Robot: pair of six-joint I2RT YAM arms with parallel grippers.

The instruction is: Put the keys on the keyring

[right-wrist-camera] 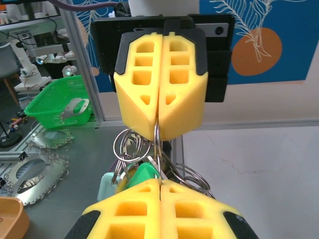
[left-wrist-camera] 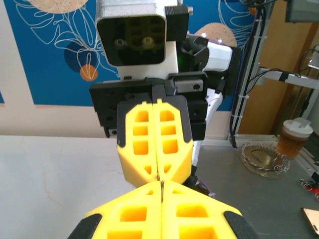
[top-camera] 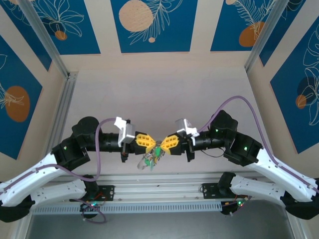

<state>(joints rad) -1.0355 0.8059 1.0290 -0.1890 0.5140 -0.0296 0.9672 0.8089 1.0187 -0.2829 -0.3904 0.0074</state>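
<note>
Overhead, the left gripper (top-camera: 152, 142) and the right gripper (top-camera: 163, 143) meet tip to tip above the table (top-camera: 159, 94), the left at 9 o'clock of the meeting point and the right at 3 o'clock. Both pairs of yellow fingers are pressed together. From the right wrist, the thin wire of the keyring (right-wrist-camera: 157, 149) runs into the seam of each, pinched at both ends. The keys (right-wrist-camera: 143, 174), one with a green tag, hang bunched at 6 o'clock.
</note>
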